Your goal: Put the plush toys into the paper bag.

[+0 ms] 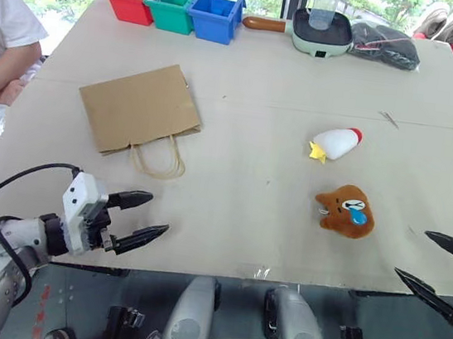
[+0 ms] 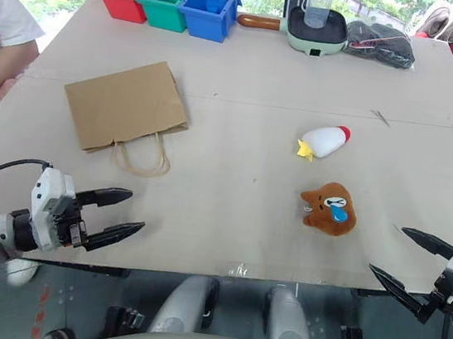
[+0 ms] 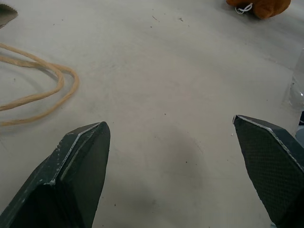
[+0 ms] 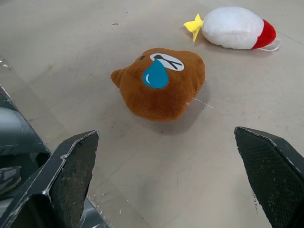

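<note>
1. Nothing is in the paper bag [image 1: 138,108] yet; from where I stand the whole job looks undone.
2. The left pincer [image 1: 147,216] hovers at the near edge of the bench [image 1: 272,75], fingers spread wide and empty.
3. The bag lies flat just ahead of that pincer, its twisted handles [image 1: 158,159] pointing back toward it and its mouth apparently closed.
4. The right pincer [image 2: 402,260] hangs at the near right edge, fingers also spread, gripping nothing.
5. The brown crying toy [image 4: 160,81] sits on the bench just ahead of the right pincer, apart from its fingers.
6. The white toy [image 4: 235,27] with red tip and yellow star lies farther beyond the brown one, away from the same pincer.
7. Both toys are well across the bench from the left pincer and the bag.
8. Left to do, I judge: open or lift the bag, grasp each toy in turn, carry it across and drop it inside.
</note>
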